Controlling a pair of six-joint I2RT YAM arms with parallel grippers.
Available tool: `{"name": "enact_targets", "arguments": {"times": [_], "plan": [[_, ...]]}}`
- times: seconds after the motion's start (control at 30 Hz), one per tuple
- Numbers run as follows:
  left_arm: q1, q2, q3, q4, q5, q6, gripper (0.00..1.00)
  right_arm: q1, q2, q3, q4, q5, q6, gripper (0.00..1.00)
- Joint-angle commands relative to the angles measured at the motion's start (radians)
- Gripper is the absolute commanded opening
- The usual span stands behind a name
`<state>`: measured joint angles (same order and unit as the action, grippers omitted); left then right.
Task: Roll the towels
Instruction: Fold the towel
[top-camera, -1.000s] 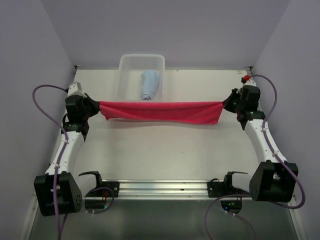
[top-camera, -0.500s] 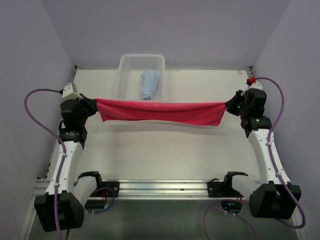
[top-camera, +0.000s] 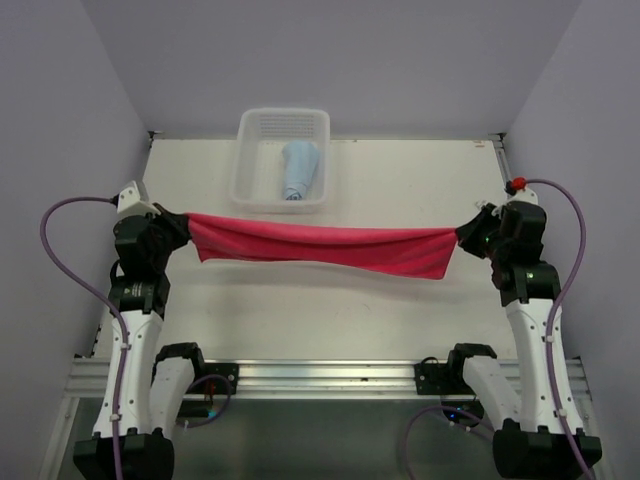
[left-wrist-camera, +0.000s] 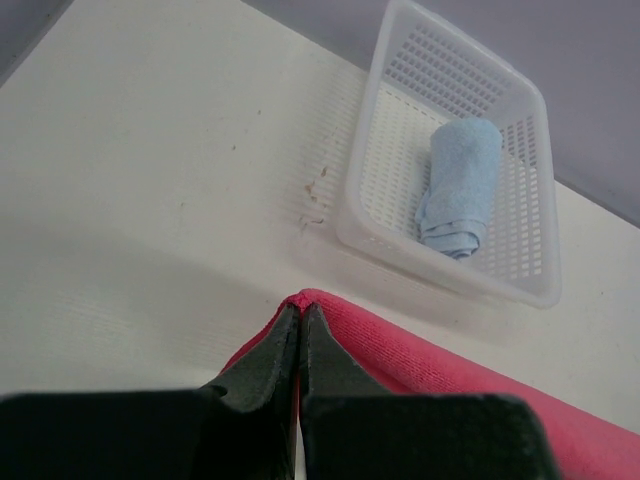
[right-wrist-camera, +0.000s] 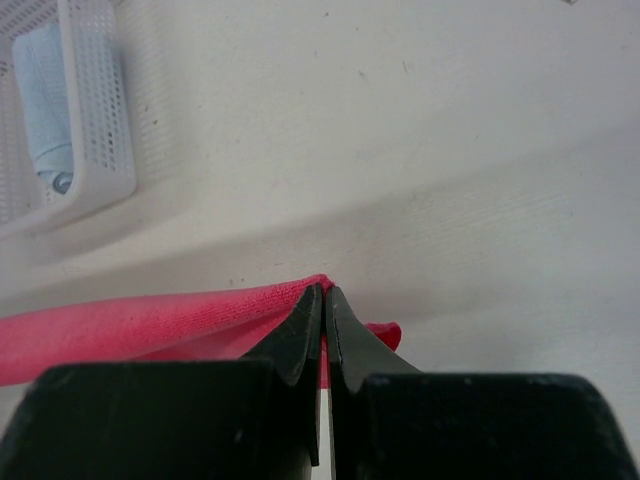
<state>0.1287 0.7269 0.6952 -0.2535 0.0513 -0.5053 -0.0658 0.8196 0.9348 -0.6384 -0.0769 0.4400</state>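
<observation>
Step in hand: judged to be spreading the pink towel (top-camera: 320, 245); it is stretched left to right between the two arms and not yet rolled.
Pink towel: a long, folded-over band across the middle of the table (top-camera: 330, 310), nearly taut. Its near edge sags a little, and it appears lifted off the surface.
Left gripper (top-camera: 180, 228): jaws pinched tight on the towel's left end.
Right gripper (top-camera: 462, 238): jaws pinched tight on the towel's right end, with a small corner poking out past the fingers.
Blue towel (top-camera: 298, 170): already rolled, lying in the white basket (top-camera: 240, 160) at the far edge of the table.
Next move, judged: lower both ends together so the pink towel lies flat and unwrinkled on the near side of the basket, then let go and roll it from one end.
</observation>
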Motion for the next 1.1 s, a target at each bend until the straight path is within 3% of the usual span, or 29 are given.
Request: {"name": "enact_targets", "arguments": {"times": [0.0, 0.2, 0.4, 0.73, 1.07], "plan": [[0.006, -0.032, 0.033, -0.102, -0.076, -0.004, 0.0, -0.003, -0.042, 0.03, -0.125, 0.019, 0.028, 0.0], [0.006, -0.005, 0.006, -0.104, -0.07, 0.014, 0.02, -0.003, -0.034, 0.004, -0.138, -0.004, 0.06, 0.0], [0.006, 0.155, 0.0, -0.017, -0.012, 0.016, 0.02, -0.005, 0.064, -0.056, -0.026, -0.009, 0.085, 0.0], [0.006, 0.462, 0.069, 0.132, 0.021, -0.033, 0.02, -0.003, 0.389, 0.016, 0.146, -0.021, 0.092, 0.0], [0.006, 0.654, 0.155, 0.212, 0.039, -0.059, 0.04, -0.003, 0.645, 0.127, 0.236, -0.027, 0.092, 0.0]]}}
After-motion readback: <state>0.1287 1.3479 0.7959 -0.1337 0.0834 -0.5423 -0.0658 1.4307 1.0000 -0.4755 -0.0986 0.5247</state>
